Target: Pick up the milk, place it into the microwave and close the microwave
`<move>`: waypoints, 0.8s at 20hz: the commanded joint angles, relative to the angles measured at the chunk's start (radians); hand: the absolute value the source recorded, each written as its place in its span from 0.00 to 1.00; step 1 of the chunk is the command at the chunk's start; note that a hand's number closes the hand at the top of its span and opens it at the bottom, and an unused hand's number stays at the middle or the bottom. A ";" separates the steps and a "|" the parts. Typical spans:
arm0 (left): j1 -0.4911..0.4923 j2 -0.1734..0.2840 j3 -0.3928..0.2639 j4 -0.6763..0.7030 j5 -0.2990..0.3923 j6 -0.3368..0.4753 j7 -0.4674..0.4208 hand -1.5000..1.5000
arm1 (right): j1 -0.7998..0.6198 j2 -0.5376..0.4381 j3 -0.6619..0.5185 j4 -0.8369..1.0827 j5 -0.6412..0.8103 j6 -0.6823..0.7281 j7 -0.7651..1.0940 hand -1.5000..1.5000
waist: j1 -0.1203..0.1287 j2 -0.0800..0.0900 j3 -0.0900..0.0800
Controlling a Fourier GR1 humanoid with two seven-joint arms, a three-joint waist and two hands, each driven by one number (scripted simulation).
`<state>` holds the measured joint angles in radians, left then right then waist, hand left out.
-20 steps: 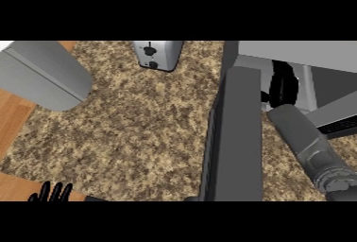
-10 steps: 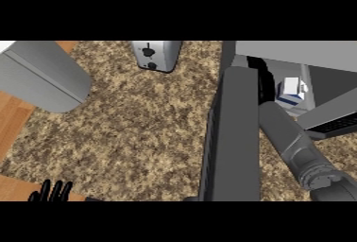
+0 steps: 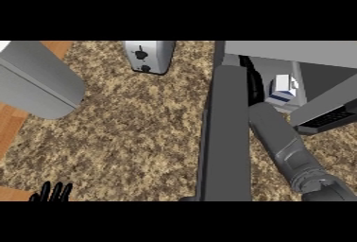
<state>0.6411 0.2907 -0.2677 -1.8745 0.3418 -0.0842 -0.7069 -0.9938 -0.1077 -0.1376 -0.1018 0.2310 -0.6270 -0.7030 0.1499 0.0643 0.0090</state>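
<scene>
- White-and-blue milk carton (image 3: 282, 89) stands upright inside the microwave (image 3: 307, 56) cavity, at the far end of the right forearm (image 3: 282, 144).
- Right robot hand: hidden behind the open microwave door (image 3: 225, 137) and the forearm; only a dark sliver shows just left of the carton. Whether its fingers are apart or clamped on the carton cannot be told.
- Governing relation: the carton lies just beyond and slightly right of the forearm's tip, with its long axis vertical. The door stands immediately left of the forearm, its long edge running from near to far.
- Judgement: placement appears complete or nearly so. The remaining step is closing the door, which calls for the right arm to clear the opening first.
- Left robot hand (image 3: 53, 193): rests at the lower left edge of the view, fingers straight and apart, holding nothing, well apart from the microwave. The right arm is the nearer to the door.
- Container contents: the carton is the only item visible in the cavity.
- Other items on the speckled stone tabletop (image 3: 140, 132): a toaster (image 3: 148, 56) far left of the right forearm.
</scene>
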 commanded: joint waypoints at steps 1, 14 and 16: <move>-0.016 -0.005 0.004 0.004 -0.004 0.006 0.000 0.00 | 0.032 0.006 -0.058 -0.032 -0.062 0.130 -0.075 0.00 | -0.029 -0.006 0.000; 0.067 -0.015 -0.015 -0.035 -0.013 0.022 0.004 0.00 | 0.207 0.039 -0.136 -0.024 -0.144 0.359 -0.289 0.00 | -0.087 -0.040 -0.005; 0.073 -0.038 -0.041 -0.067 -0.034 0.061 0.032 0.00 | 0.236 0.056 -0.132 -0.032 -0.140 0.358 -0.327 0.00 | -0.100 -0.046 -0.005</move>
<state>0.6989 0.2805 -0.2792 -1.9190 0.3327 -0.0610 -0.6928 -0.8081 -0.0695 -0.2652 -0.1334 0.0953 -0.3017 -0.9511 0.0708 0.0283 0.0046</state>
